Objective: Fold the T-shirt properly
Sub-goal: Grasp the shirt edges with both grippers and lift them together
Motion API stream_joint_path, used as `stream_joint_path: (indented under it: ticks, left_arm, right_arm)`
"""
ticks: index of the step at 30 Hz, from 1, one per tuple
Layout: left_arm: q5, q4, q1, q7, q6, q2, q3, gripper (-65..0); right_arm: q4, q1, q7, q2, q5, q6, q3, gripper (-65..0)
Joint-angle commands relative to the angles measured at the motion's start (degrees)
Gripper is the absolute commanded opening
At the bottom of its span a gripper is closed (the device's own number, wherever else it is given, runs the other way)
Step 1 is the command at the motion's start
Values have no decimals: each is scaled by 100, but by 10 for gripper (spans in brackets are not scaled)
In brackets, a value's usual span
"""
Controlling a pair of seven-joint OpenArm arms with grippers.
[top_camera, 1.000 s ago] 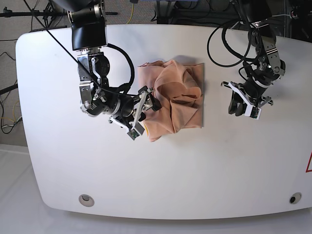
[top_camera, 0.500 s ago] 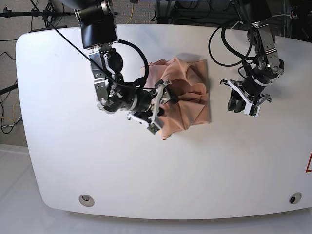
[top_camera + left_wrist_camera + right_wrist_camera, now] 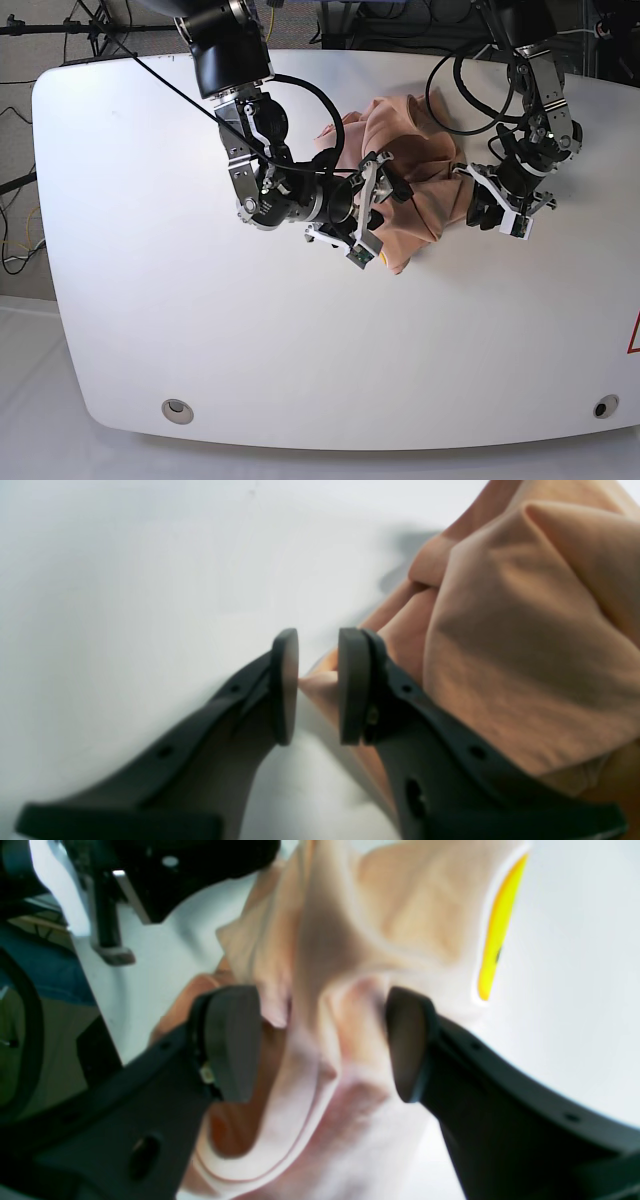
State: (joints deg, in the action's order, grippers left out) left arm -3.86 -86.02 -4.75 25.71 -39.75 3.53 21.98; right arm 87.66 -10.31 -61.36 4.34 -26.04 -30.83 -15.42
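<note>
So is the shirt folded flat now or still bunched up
Bunched up. The T-shirt sits in a rumpled heap on the table, with loose folds and an uneven outline between the two grippers, not flat layers.

White bench (image 3: 200, 340) with round corners, bright and shiny. Two small round holes (image 3: 177, 408) near the front edge. Pale floor (image 3: 20, 400) underneath. Black cables (image 3: 15, 255) on the left. Dark stands (image 3: 90, 25) at the back.

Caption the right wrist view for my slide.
Open right gripper straddling bunched peach T-shirt, yellow print showing beside the white table.
</note>
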Motion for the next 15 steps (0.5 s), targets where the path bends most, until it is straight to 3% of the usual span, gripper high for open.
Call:
stream_joint_path:
  ticks: [1,15]
  left_arm:
    - [-102,-80,67,-149,-25,65,13,-523]
    - [-102,-80,67,-149,-25,65,22,-523]
  right_arm:
    - [109,-143,110,80,-99,2,8,-268]
    - [206,15,101,54,-134,2,8,-291]
